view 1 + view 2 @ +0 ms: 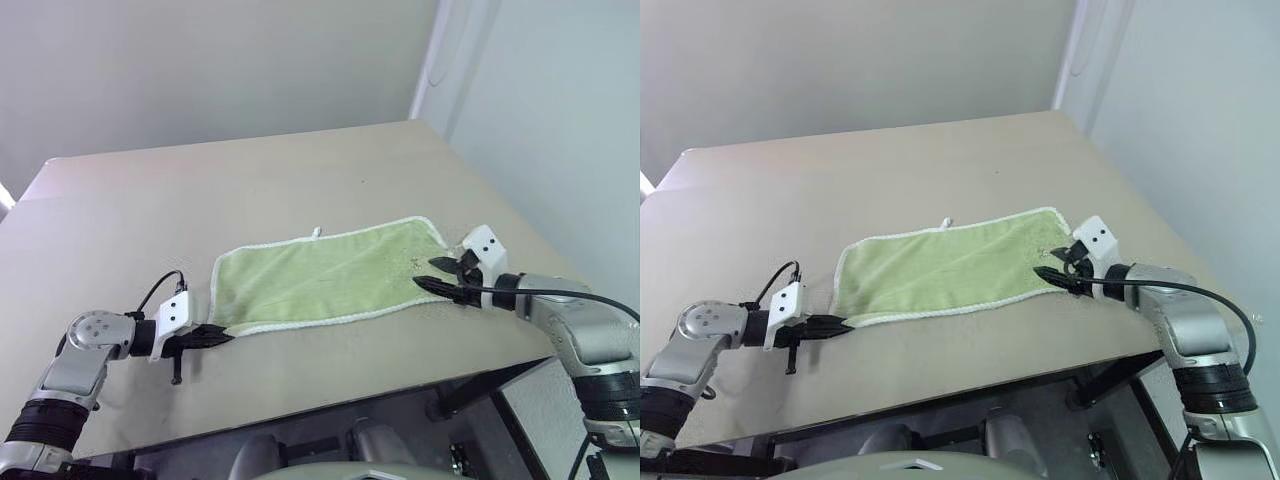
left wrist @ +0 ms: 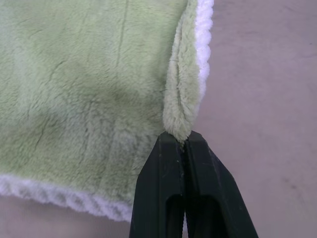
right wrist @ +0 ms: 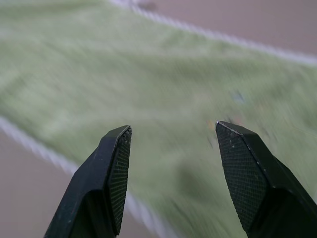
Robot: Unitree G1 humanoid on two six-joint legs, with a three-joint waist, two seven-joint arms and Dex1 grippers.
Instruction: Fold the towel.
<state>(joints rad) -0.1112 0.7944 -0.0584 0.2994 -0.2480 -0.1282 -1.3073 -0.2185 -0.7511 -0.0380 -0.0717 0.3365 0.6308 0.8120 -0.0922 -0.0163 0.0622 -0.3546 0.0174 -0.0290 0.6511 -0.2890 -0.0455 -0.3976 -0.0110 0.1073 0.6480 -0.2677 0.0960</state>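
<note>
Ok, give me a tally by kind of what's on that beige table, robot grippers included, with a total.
Light yellow-green terry towel with white stitched edging: 1
Black two-fingered grippers: 2, the left gripper shut on the towel's edge, the right gripper open over the towel's other end
Beige table: 1
Total: 4

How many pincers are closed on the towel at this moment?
1. The left pincer is shut on the towel at its left edge. The right pincer is open, at the towel's right end, gripping nothing.
</note>
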